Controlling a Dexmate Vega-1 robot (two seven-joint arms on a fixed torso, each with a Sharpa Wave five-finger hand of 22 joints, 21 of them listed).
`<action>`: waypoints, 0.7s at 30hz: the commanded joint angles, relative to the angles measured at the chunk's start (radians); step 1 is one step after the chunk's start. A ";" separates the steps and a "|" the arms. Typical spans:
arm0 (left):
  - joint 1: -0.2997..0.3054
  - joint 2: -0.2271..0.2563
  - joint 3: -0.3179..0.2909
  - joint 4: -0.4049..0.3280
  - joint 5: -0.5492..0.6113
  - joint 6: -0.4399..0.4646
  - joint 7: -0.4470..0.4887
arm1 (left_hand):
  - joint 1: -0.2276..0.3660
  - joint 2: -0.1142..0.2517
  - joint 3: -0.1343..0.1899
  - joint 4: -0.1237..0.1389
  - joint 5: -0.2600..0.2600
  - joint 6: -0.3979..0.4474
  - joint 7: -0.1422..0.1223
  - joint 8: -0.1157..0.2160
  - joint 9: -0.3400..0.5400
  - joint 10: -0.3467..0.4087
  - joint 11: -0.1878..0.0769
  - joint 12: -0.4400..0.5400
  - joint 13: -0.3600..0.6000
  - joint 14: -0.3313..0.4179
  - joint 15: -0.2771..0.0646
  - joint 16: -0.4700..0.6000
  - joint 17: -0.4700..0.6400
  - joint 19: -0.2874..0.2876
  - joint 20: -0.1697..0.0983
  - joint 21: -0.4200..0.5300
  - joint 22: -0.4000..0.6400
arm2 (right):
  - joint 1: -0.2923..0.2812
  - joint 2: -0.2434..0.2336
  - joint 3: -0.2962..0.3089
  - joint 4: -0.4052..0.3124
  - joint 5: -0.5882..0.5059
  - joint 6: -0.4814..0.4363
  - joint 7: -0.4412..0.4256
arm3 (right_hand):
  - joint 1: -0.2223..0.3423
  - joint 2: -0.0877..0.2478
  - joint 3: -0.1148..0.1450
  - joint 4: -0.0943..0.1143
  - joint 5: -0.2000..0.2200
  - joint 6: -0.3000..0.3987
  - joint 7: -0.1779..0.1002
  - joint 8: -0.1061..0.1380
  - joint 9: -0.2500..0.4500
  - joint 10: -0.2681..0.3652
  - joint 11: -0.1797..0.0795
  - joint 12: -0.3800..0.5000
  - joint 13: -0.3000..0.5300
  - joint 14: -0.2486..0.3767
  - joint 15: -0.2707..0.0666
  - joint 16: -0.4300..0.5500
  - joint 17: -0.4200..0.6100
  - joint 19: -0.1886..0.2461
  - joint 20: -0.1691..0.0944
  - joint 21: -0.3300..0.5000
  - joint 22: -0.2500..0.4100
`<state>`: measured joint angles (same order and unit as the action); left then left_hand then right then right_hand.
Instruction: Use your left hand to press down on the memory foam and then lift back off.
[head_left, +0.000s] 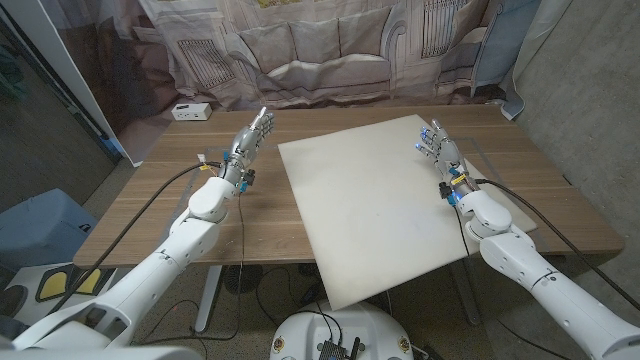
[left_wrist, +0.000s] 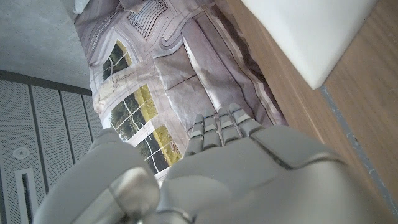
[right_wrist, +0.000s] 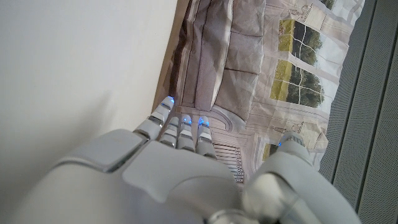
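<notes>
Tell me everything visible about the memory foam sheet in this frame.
The memory foam is a large, cream-white, roughly square slab with a smooth matte top and rounded edges, as the left wrist view shows at its corner. It lies flat on the wooden table, turned slightly askew, its near corner overhanging the table's front edge. No dent shows. The left hand stands beside it, apart. The right hand is at its right edge, not touching it.

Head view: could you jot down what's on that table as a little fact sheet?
surface: wooden table
main item: memory foam, pale slab, near corner overhanging the table's front edge
left hand: beside the foam, not touching, holding nothing
right hand: at the foam's far right edge, holding nothing
other: small white box, far left corner
</notes>
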<state>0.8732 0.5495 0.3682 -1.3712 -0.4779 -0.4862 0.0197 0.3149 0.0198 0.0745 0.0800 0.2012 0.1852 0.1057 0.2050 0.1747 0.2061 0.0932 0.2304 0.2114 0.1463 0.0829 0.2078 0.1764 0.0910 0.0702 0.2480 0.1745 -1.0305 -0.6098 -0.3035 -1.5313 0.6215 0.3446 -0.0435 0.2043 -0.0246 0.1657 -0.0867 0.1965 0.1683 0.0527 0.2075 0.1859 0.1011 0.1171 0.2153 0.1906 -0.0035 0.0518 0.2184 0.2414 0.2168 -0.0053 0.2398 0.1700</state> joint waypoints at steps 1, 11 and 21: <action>0.027 -0.029 -0.017 -0.017 0.029 -0.106 0.036 | 0.008 -0.006 -0.001 -0.009 0.004 0.031 0.007 0.006 0.004 0.029 -0.001 0.013 -0.003 0.035 0.002 0.011 0.004 0.042 0.001 0.011 0.003 | -0.041 -0.029 0.022 -0.072 -0.007 -0.012 -0.026 | -0.003 0.004 -0.004 -0.004 0.001 0.004 0.008 -0.001 0.003 0.013 0.005 0.006 0.003 0.010 0.005 0.005 0.001 0.012 -0.001 -0.007 0.002; 0.004 -0.037 -0.012 -0.009 0.123 -0.156 0.062 | 0.010 -0.006 -0.003 -0.012 0.004 0.046 0.010 0.006 0.004 0.045 0.000 0.016 -0.005 0.054 -0.003 0.011 0.003 0.063 0.002 0.012 0.002 | -0.066 -0.028 0.035 -0.094 -0.020 -0.009 -0.060 | -0.002 0.007 -0.005 -0.005 0.001 0.006 0.014 -0.002 0.003 0.030 0.010 0.010 0.003 0.024 0.008 0.008 -0.001 0.027 0.002 -0.006 0.002; -0.039 -0.051 0.020 0.020 0.180 -0.187 0.044 | 0.012 -0.006 -0.004 -0.015 0.004 0.062 0.008 0.006 0.004 0.062 0.005 0.019 -0.007 0.077 -0.001 0.012 0.003 0.083 0.009 0.012 0.002 | -0.094 -0.028 0.047 -0.111 -0.021 -0.006 -0.078 | 0.001 0.012 -0.004 -0.007 0.002 0.012 0.040 -0.002 0.002 0.034 0.020 0.008 0.003 0.029 0.011 0.007 -0.004 0.037 0.001 -0.008 0.002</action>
<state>0.8676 0.5107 0.3626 -1.3703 -0.3652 -0.6361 0.0645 0.3188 0.0159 0.0692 0.0689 0.2012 0.2338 0.1114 0.2050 0.1745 0.2525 0.0968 0.2403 0.2045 0.2055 0.0828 0.2156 0.1765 0.1601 0.0759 0.2555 0.1745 -1.0948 -0.6367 -0.2703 -1.6200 0.6068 0.3336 -0.0964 0.2039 -0.0241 0.1616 -0.0908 0.1965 0.1767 0.0861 0.2075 0.1860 0.1271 0.1358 0.2153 0.1907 0.0144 0.0589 0.2223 0.2368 0.2431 -0.0035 0.2322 0.1699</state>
